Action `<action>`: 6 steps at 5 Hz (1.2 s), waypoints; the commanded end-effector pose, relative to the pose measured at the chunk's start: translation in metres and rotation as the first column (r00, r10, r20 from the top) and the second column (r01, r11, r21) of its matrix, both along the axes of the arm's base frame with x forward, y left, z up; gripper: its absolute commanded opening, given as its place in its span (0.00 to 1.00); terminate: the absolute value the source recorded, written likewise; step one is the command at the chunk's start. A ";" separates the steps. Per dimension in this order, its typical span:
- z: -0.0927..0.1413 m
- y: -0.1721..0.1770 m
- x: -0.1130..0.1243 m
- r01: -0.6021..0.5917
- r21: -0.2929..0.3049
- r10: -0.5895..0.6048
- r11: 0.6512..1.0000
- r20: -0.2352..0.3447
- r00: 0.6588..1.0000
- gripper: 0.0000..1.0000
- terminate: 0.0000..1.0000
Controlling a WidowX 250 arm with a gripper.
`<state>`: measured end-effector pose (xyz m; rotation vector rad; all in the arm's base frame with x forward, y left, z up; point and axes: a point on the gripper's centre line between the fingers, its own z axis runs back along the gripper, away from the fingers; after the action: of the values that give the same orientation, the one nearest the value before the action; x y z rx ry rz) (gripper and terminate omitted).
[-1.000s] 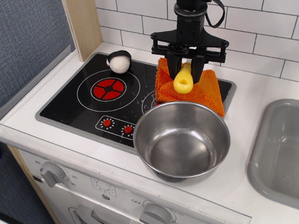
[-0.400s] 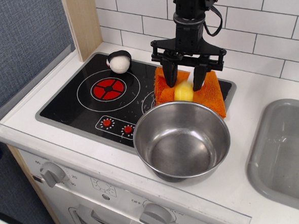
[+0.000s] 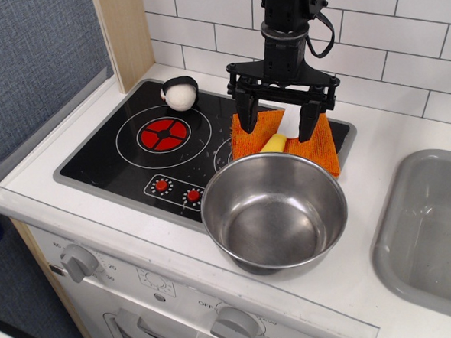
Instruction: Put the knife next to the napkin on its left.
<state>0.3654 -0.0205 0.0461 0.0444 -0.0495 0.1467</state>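
The knife, with a yellow handle and a white blade, lies on the orange napkin at the back right of the black stovetop. Its handle points toward the steel bowl, whose rim hides part of it. My gripper hangs straight above the knife. It is open, with one finger on each side of the blade, and holds nothing.
A steel bowl stands just in front of the napkin, overlapping the stovetop's front right edge. A white ball in a black cup sits at the stovetop's back left. A grey sink is at the right. A tiled wall runs behind.
The gripper came down with the knife, opened and let it go. The knife now lies on the napkin, lower than before and partly behind the bowl rim.
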 end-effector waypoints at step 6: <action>-0.015 -0.008 -0.004 0.027 0.006 -0.026 1.000 -0.028 0.999 0.00 0.00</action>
<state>0.3606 -0.0281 0.0207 0.0561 0.0098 0.1323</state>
